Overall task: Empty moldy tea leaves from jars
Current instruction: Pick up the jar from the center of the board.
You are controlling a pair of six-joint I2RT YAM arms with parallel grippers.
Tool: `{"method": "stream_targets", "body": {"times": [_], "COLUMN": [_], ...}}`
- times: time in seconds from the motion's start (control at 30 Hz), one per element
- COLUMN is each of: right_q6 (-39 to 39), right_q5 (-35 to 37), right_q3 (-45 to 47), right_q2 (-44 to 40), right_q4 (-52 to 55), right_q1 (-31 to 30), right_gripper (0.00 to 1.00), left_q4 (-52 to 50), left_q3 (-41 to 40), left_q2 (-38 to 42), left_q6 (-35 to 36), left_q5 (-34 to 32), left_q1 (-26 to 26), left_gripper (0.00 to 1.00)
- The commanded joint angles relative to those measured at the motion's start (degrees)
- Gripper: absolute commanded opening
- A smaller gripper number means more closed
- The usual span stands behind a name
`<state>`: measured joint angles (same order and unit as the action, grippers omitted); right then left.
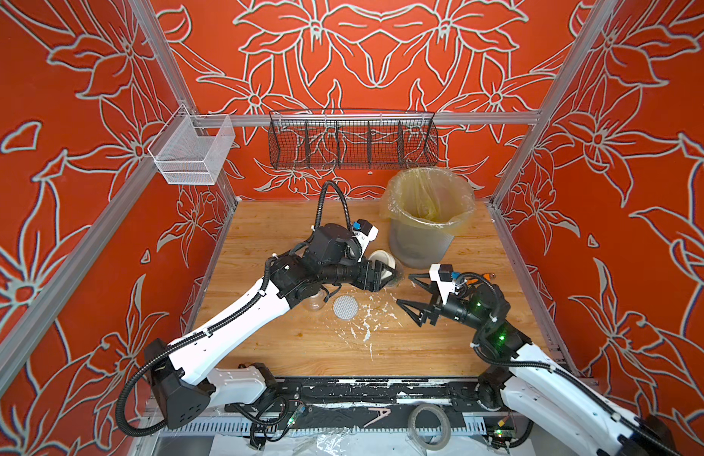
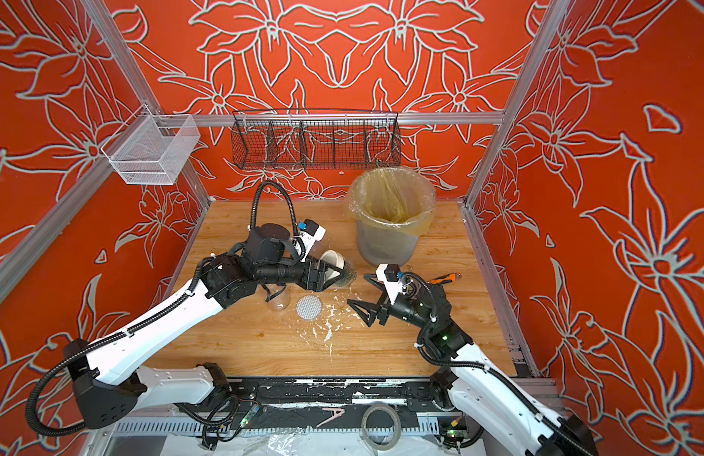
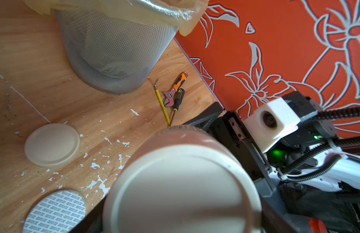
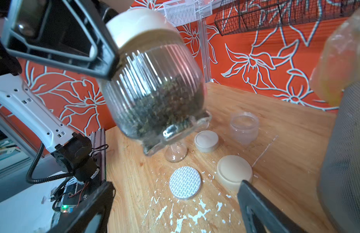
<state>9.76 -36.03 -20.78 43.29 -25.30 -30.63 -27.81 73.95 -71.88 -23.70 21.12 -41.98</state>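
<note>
Left end effector (image 1: 385, 274): clamped on the lidded jar (image 4: 155, 90). We see one black finger (image 4: 103, 64) pressed against the ribbed glass just below the cream cap (image 4: 138, 26). The jar is tilted, with its cap toward the left arm and its base toward the right arm. The tea leaves (image 4: 163, 105) are dark grey-green and lie heaped in the lower part of the jar against the wall. In both top views we place the jar just beside the foot of the grey bin (image 1: 421, 244).

Right end effector (image 1: 405, 290): jaws spread wide, nothing between them. It hovers near the jar's base and does not touch it.

On the worktop (image 1: 303, 351):
- The dotted lid (image 1: 345, 307) lies flat, near the left arm.
- A large cream lid (image 4: 234, 171) and a small cream lid (image 4: 206, 140) lie loose, close together.
- The squat jar (image 4: 243, 127) stands upright with no lid, and we see nothing inside it.
- Another clear jar (image 4: 176, 153) is half hidden behind the held one, and we cannot tell what it contains.
- White flakes (image 1: 366, 323) are scattered between the two arms.
- Hand tools (image 3: 174, 90) lie beside the bin, by the wall.
</note>
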Motion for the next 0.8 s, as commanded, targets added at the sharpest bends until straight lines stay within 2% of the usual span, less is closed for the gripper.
{"method": "stream_targets", "body": {"times": [0.0,0.13,0.3,0.4,0.5,0.67,0.77], "right_q6": [-7.5,-8.7,-9.7,-9.4,-9.0,-9.3,-12.3], "right_q5": [-3.6,-3.1,-3.3,-3.6,-3.6,-2.7,0.8], "right_q3": [-3.0,-4.5,-7.2,-8.3,-9.3,-9.7,-10.4], "right_q2": [3.2,6.9,10.7,12.1,12.7,12.8,12.3], "right_q4": [-9.8,-14.9,-15.5,-15.4,-14.1,-12.5,-9.1], "right_q1": [-1.9,-3.4,-4.4,-4.8,-5.0,-5.5,-6.1], "right_gripper": [0.97,0.98,0.97,0.93,0.84,0.62,0.55], "left_q4": [0.3,0.5,0.2,-0.3,-0.3,0.3,0.3], "left_q3": [1.9,2.3,2.9,3.3,3.3,3.4,3.8], "left_q2": [1.0,0.2,-1.0,-1.6,-1.8,-2.5,-3.2], "left_q6": [-0.8,-1.1,-1.1,-1.0,-1.0,-1.8,-4.8], "left_q5": [5.3,8.1,10.3,10.9,11.3,11.8,10.2], "left_q1": [0.5,0.7,0.7,0.7,0.7,0.8,0.9], "left_gripper": [0.21,0.2,0.19,0.19,0.19,0.19,0.23]}}
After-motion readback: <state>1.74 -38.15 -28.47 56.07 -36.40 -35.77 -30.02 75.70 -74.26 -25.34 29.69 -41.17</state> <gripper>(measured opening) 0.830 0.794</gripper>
